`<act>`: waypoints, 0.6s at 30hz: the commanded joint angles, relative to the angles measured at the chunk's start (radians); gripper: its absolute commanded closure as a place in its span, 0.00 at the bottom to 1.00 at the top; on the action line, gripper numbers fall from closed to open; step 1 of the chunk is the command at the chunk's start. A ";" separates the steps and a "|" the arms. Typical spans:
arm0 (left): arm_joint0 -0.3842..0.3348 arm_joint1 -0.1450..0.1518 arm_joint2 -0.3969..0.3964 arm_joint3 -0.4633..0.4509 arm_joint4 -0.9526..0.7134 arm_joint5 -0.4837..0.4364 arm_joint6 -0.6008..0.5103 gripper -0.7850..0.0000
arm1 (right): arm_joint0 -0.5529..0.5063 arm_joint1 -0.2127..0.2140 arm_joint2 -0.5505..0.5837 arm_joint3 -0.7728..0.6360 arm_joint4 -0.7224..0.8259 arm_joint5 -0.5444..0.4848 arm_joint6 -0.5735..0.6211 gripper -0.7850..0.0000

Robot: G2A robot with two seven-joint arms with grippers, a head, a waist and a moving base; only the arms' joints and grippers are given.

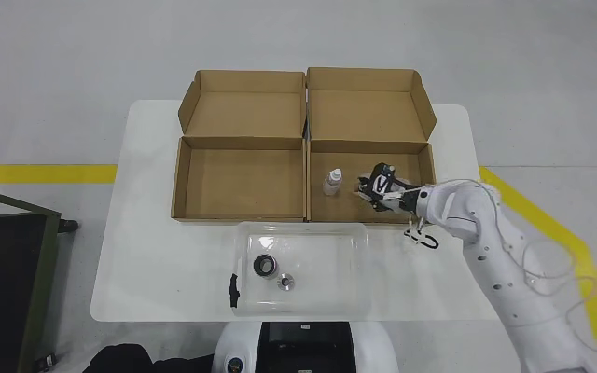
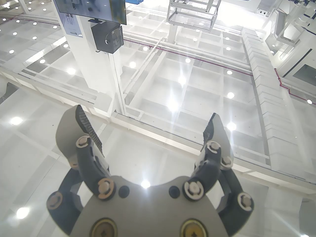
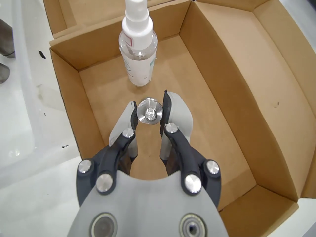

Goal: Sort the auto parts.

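Clamping metal part, right claw, white table, grey floor

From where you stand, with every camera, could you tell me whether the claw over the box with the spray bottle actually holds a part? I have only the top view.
Observer: Yes. The right claw is shut on a round metal part with a central stud, over the floor of the box.
Operator: Thank you. Does the part touch the spray bottle?
Observer: No. The spray bottle stands upright, and bare cardboard shows between it and the part.
Operator: And the left arm, please?
Observer: The left claw is open, empty, and points up at the ceiling.
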 commanded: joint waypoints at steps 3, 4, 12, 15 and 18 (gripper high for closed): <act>0.000 0.000 0.000 0.000 0.000 0.000 0.000 0.00 | 0.028 -0.006 -0.035 0.028 -0.002 -0.003 0.018 1.00; 0.000 0.000 0.000 0.000 0.000 0.000 0.000 0.00 | 0.034 -0.008 -0.043 0.034 -0.002 -0.003 0.021 1.00; 0.000 0.000 0.000 0.000 0.000 0.000 0.000 0.00 | 0.072 -0.016 -0.084 0.079 -0.009 0.003 0.034 0.96; 0.000 0.000 0.000 0.000 0.000 0.000 0.000 0.00 | 0.084 -0.019 -0.098 0.102 -0.007 0.002 0.036 0.95; 0.000 0.000 0.000 0.000 0.000 0.000 0.000 0.00 | 0.095 -0.022 -0.110 0.119 -0.007 0.005 0.033 0.91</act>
